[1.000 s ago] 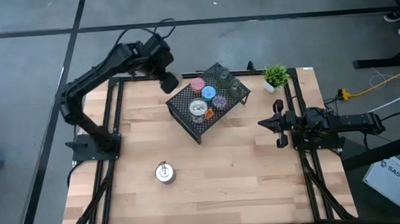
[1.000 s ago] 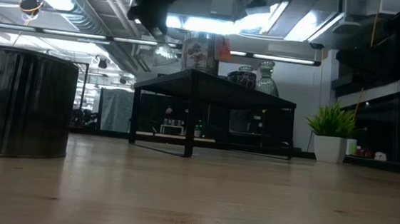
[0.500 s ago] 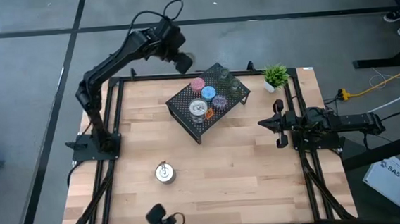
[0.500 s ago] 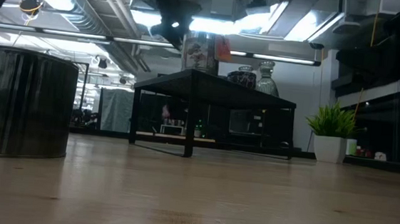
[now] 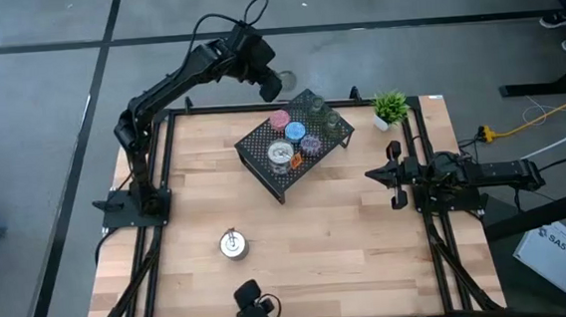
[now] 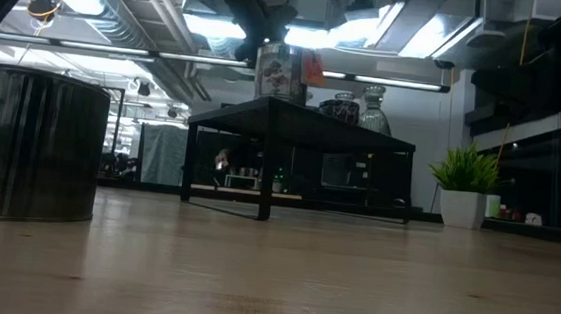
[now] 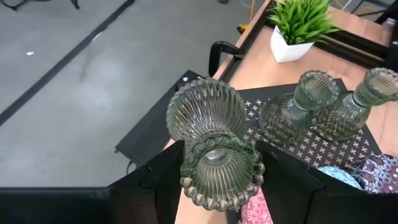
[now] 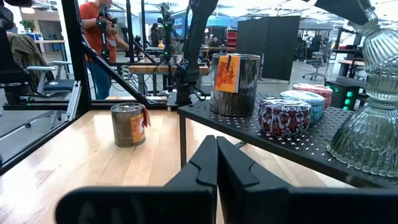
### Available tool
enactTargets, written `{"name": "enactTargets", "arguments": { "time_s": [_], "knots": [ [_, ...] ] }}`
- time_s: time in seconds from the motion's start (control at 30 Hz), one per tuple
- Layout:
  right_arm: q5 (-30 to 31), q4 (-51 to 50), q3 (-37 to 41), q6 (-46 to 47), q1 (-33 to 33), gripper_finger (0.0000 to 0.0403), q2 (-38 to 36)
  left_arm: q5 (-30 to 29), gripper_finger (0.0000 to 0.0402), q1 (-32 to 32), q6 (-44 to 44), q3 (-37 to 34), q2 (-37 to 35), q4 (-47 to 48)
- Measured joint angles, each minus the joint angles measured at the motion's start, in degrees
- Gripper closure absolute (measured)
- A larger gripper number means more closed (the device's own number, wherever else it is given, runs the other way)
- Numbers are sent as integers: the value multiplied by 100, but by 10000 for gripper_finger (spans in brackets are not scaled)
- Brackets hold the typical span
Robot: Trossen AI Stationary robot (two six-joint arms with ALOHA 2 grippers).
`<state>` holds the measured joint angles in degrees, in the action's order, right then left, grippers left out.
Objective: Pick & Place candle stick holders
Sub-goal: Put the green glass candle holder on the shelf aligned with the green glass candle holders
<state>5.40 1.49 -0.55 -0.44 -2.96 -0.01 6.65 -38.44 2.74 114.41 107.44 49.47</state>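
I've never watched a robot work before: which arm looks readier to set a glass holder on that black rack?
The left. Its pincer already holds a green glass holder just off the black rack, near two more glass holders. The right pincer is shut, holding nothing, parked at the table's right edge.

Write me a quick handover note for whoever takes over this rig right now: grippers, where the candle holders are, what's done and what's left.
Left gripper: shut on a green glass holder, carried in the air at the rack's far corner.
Right gripper: shut, empty, parked at the table's right edge.
On the black mesh rack: pink cup, blue cup, purple cup, one silver holder, two green glass holders.
On the bare table: second silver holder, near the front left.
Left: set down the carried holder; the lone silver one probably still needs moving.
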Motion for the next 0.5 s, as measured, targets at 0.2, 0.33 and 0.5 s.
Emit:
{"name": "enactTargets", "arguments": {
  "time_s": [0.2,0.33,0.5],
  "knots": [
    [-1,0,0,0,0,402,0,231,222,14,3,2,164,0],
    [1,1,-1,-1,-2,402,0,236,222,46,3,2,301,2],
    [0,1,-1,-1,-1,402,0,429,222,86,-30,2,341,-33]
  ]
}}
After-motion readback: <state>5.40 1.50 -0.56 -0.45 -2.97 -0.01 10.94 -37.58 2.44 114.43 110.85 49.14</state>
